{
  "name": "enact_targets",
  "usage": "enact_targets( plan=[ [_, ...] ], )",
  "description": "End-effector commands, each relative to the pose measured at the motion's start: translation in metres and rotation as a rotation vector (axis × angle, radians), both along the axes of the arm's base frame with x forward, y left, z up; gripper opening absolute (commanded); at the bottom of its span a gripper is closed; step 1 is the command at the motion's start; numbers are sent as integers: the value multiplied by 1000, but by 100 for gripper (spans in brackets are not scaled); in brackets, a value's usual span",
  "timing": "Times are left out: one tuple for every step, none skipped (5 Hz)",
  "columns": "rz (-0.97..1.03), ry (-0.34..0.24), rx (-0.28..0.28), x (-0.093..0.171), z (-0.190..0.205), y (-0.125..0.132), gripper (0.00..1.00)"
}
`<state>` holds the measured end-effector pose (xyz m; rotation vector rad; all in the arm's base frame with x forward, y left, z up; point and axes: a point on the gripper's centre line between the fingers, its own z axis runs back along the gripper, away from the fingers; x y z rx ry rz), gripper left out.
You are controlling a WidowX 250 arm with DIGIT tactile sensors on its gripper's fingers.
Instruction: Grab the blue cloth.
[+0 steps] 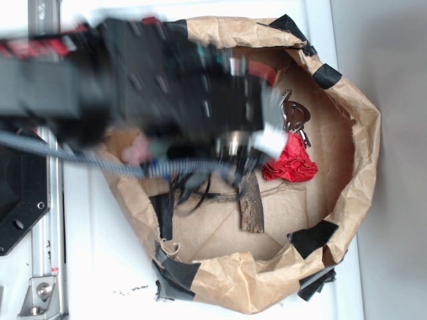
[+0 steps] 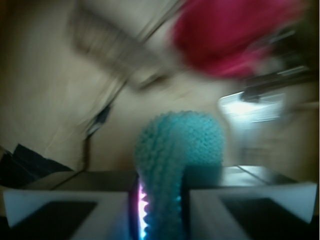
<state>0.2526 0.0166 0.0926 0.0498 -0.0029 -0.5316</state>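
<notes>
- Wrist view: the blue cloth (image 2: 177, 160) sits bottom centre of the frame, a fuzzy teal fold bulging up from between the two pale fingers (image 2: 65, 205).
- The gripper (image 2: 161, 210) is clamped on that cloth; the fold fills the narrow gap between the fingers, with a pink glow showing along its left edge.
- Upper right of the same view there's a red cloth (image 2: 230, 35), blurred, well apart from the teal one.
- A striped grey-brown strip (image 2: 110, 45) slants across the upper left, too smeared to name.
- Everything rests on brown paper (image 2: 45, 100), with a dark patch in the lower left corner.
- Exterior view: the black arm (image 1: 153, 80) fills the upper left and reaches over a crumpled paper bag (image 1: 360, 133) patched with black tape (image 1: 312, 237).
- The arm is motion-blurred; I can't pick out the teal cloth from this side.
- The red wad (image 1: 290, 160) lies right of centre inside the bag.
- Just above it, something metal (image 1: 293, 113), like keys.
- Below centre, a dark bit of wood (image 1: 251, 210) lies on the bag floor.
</notes>
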Motion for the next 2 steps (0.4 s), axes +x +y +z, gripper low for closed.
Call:
enact_targets(
  plan=[
    [48, -68, 54, 29, 77, -9, 0],
    [16, -36, 12, 28, 68, -19, 0]
  ],
)
